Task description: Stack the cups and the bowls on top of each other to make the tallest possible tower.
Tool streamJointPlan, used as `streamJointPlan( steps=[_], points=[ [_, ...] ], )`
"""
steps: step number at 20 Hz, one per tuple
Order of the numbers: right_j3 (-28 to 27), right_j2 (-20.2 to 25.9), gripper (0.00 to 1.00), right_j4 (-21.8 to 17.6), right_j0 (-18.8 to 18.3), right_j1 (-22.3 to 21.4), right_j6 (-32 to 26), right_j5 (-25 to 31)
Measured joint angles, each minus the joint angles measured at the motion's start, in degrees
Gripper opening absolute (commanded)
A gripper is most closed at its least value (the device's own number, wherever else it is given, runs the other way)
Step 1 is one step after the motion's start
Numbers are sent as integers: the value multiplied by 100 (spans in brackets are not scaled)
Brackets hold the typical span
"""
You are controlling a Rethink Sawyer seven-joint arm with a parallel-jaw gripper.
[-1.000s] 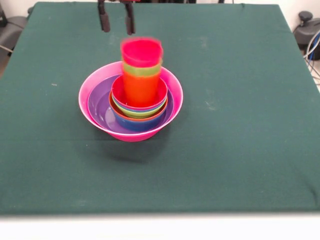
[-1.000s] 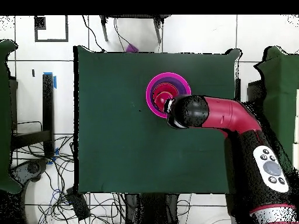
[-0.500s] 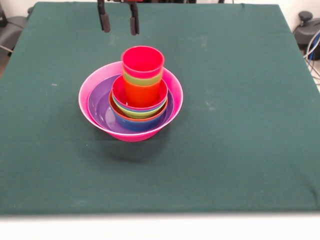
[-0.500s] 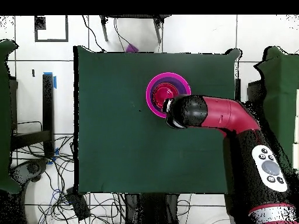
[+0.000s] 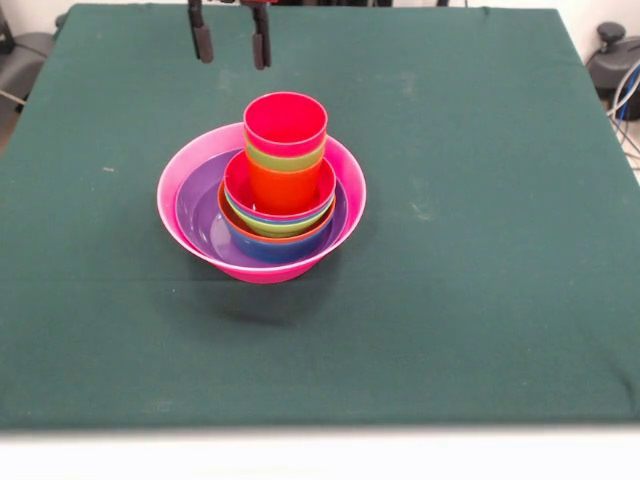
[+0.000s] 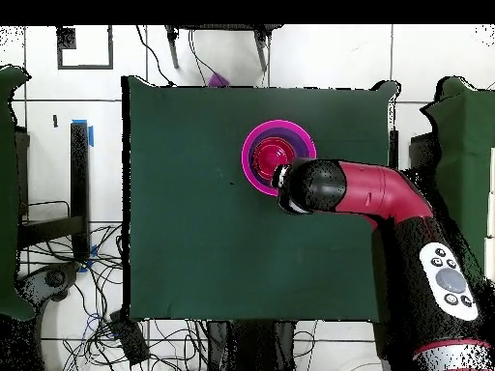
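The tower (image 5: 272, 200) stands left of the table's middle in the front view. Its base is the huge pink bowl (image 5: 175, 195), holding the purple bowl (image 5: 196, 205) and several smaller nested bowls (image 5: 278, 225). Three cups nest at the top: orange (image 5: 284, 185), lime green (image 5: 285, 157), red-pink (image 5: 286, 122). My gripper (image 5: 230, 42) hangs open above and behind the tower, holding nothing, its two black fingers (image 5: 202, 40) apart. From overhead the tower (image 6: 261, 155) shows partly under my arm (image 6: 353, 188), which hides the gripper.
Green cloth (image 5: 480, 250) covers the table. Cables and stands lie on the floor around the table (image 6: 174, 333) in the overhead view.
The red-pink cup, blurred and tilted a second ago, now sits still and nested on the stack. My gripper has opened, staying in place above it.
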Motion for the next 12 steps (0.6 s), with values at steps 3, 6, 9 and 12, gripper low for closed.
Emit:
streamJointPlan(
  steps=[3, 6, 9, 12],
  points=[
    [71, -94, 100, -1, -11, -55, 0, -1],
    [208, -155, 100, -1, -64, -121, 0, -1],
    [367, -191, 100, 0, -148, -180, 0, -32],
    [617, -238, 100, 0, -294, -247, 0, -189]
  ],
)
